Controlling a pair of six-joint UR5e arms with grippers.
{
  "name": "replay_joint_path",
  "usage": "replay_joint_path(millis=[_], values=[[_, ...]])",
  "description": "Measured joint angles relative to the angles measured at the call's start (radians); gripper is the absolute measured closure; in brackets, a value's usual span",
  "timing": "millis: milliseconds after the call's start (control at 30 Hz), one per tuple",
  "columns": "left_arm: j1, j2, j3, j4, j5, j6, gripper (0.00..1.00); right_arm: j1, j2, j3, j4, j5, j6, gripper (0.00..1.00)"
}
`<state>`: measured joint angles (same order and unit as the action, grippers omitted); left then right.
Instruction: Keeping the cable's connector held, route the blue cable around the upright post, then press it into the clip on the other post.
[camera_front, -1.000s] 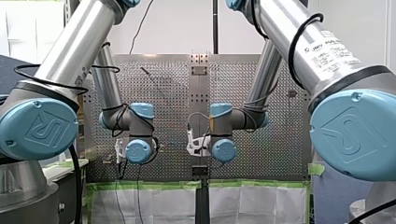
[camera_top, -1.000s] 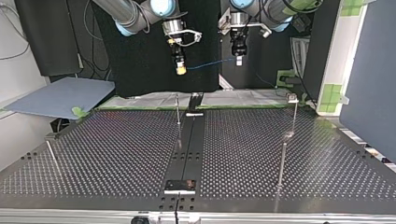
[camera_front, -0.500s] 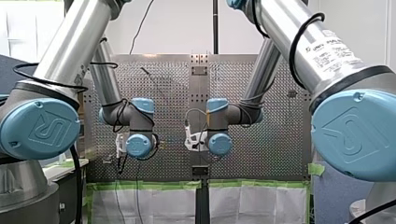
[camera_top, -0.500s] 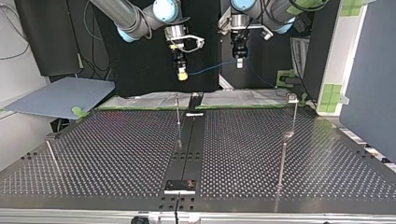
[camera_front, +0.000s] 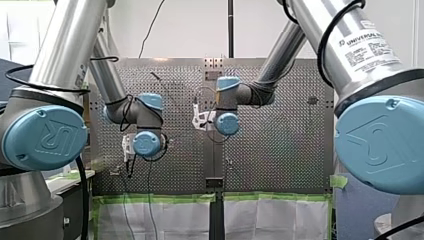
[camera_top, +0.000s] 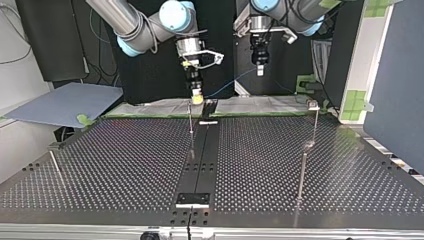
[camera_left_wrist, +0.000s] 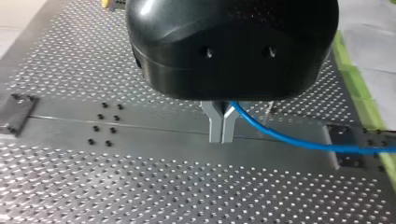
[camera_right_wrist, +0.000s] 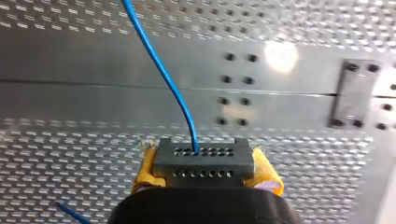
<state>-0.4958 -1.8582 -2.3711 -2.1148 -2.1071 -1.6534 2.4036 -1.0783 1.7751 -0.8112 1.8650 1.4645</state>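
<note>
Since a second ago my right gripper (camera_top: 197, 97) has come down the top view, out toward its middle. Its yellow tip now hangs just above the head of the thin post (camera_top: 190, 122) in the upper centre. My left gripper (camera_top: 259, 71), upper right of centre, has barely shifted, so the cable (camera_left_wrist: 289, 139) between them now slopes down toward the right gripper where it ran nearly level.

In the right wrist view the yellow pads clamp the grey connector (camera_right_wrist: 204, 161) from both sides, and the cable leaves one of its holes. In the left wrist view the metal fingers are pressed together on the cable, which trails off to one side above the table (camera_left_wrist: 70, 186).

Routing looks only just begun: the cable hangs in the air, touches no post, and the clip (camera_top: 313, 105), atop the post at the right of the top view, is well apart and untouched. Next, I judge, the connector must go down beside the post and round it, both grips kept firm and the line taut enough to lie against the shaft. Only then can it swing toward the clip
</note>
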Motion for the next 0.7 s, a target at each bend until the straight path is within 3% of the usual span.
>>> replay_joint_path(millis=[167, 267, 400, 600, 700], values=[[0.008, 0.041, 0.000, -0.021, 0.000, -0.004, 1.00, 0.001, -0.040, -0.040, 0.041, 0.028, -0.040, 1.00], [0.011, 0.067, 0.000, -0.028, 0.000, -0.007, 1.00, 0.001, -0.064, -0.064, 0.064, 0.028, -0.047, 1.00], [0.018, 0.100, 0.000, -0.030, -0.001, -0.009, 1.00, -0.002, -0.093, -0.093, 0.093, 0.008, -0.030, 1.00], [0.029, 0.147, 0.005, -0.055, 0.003, -0.016, 1.00, -0.002, -0.147, -0.146, 0.147, -0.031, 0.019, 1.00], [0.036, 0.172, 0.015, -0.077, 0.007, -0.019, 1.00, -0.003, -0.168, -0.168, 0.174, -0.033, 0.019, 1.00]])
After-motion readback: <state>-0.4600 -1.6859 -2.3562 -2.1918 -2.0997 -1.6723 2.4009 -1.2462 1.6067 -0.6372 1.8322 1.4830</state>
